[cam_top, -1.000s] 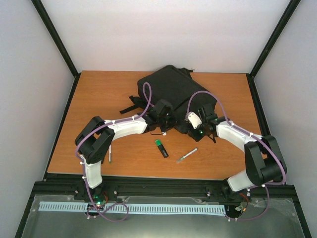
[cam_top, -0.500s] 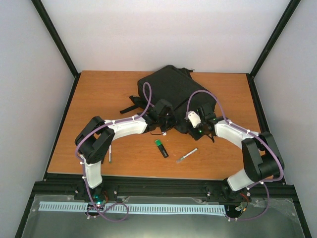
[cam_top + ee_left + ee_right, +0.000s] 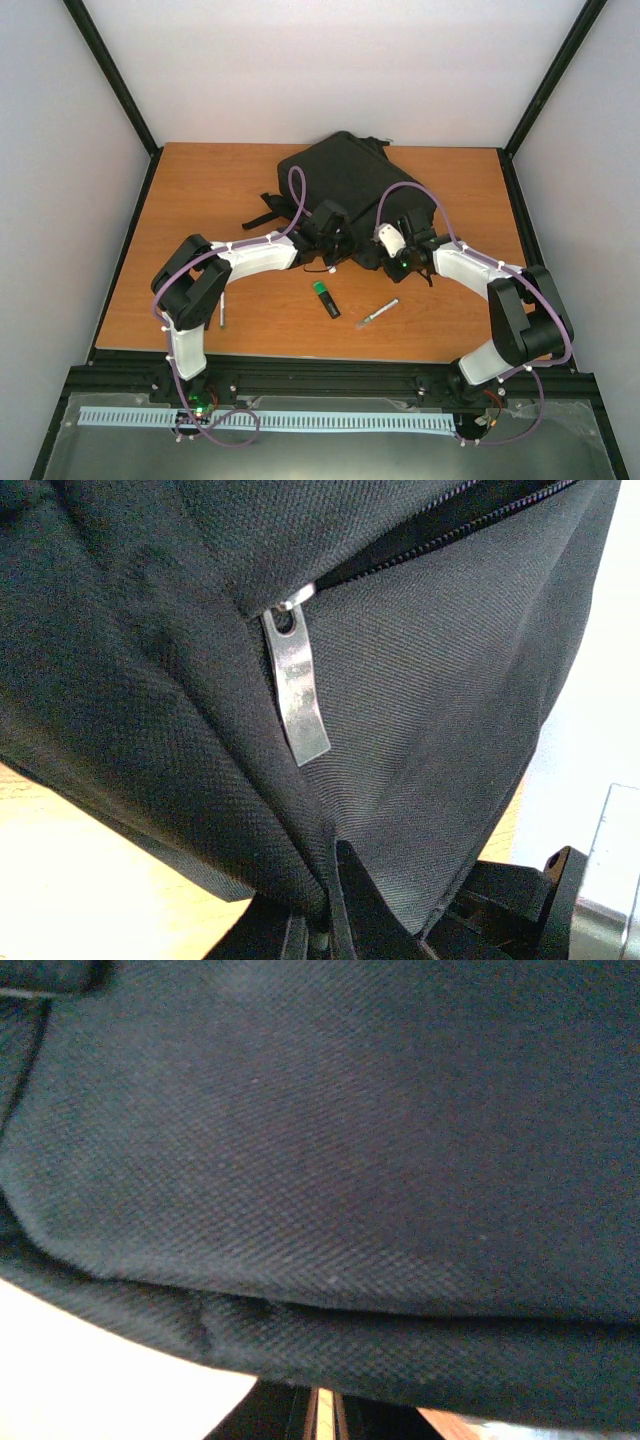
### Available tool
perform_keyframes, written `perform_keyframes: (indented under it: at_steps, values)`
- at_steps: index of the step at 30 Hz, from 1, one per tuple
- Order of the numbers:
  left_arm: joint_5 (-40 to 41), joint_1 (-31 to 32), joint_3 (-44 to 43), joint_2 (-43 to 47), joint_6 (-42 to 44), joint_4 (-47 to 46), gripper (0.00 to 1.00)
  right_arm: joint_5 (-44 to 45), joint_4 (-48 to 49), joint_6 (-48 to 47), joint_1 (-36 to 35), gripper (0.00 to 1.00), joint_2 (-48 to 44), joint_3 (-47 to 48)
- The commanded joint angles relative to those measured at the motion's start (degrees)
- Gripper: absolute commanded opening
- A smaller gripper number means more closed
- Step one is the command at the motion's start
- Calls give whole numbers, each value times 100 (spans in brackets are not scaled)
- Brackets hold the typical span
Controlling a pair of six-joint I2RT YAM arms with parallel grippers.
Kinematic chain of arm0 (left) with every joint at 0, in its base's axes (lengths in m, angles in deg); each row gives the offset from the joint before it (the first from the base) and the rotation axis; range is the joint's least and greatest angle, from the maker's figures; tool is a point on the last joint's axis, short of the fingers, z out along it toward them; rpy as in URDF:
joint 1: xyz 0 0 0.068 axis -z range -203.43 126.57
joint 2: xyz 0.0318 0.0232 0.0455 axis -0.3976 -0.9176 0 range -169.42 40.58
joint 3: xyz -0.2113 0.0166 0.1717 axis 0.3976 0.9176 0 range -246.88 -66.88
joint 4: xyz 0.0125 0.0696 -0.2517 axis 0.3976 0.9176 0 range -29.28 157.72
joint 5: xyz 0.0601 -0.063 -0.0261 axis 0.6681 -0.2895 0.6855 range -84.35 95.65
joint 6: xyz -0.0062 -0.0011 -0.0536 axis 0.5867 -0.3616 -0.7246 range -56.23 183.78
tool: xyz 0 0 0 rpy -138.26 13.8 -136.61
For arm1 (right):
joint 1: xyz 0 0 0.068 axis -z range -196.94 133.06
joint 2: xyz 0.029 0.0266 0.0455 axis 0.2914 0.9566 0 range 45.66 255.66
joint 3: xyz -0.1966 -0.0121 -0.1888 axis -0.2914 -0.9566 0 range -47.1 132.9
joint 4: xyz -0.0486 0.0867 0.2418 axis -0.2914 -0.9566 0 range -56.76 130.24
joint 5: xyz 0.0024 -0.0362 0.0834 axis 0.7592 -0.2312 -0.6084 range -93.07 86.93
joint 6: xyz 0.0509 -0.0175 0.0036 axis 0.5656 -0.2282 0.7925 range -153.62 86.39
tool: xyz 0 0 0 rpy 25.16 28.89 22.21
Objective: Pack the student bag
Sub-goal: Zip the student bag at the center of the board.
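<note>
Two holds on the student bag (image 3: 345,185), lying flat on the surface (image 3: 200,200) and stretching away beyond both arms. At the near hem, the left end effector (image 3: 325,900) pressed together, pinching a fold of black fabric just below the hanging zip pull (image 3: 295,695); above that pull, a zip line (image 3: 470,520) looking partly parted. Alongside, the right end effector (image 3: 325,1405) pressed together as well, tucked under the hem; impossible to tell whether any cloth is truly caught there. On the near side of both, loose and unpacked: a green highlighter (image 3: 325,299), a pen (image 3: 377,314), and a second pen (image 3: 222,312) by the left arm's elbow.

Likely trouble from here: a thin fold slipping free under any lift or pull, since woven fabric gives little purchase. With only one side really held, a lopsided lift, dragging the whole bag rather than spreading the opening. Also a risk of sweeping the loose items off the near edge with a sliding bag or forearm.
</note>
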Motion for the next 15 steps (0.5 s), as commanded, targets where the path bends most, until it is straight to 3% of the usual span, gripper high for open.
perform_keyframes:
  at_steps: [1,15]
  values:
    - [-28,47,-249,68,100,-160,1,-278,12,-180,-62,3,-48,77]
    - [-140,38,53,214,969,150,1,-43,-1342,-1048,168,3,-33,284]
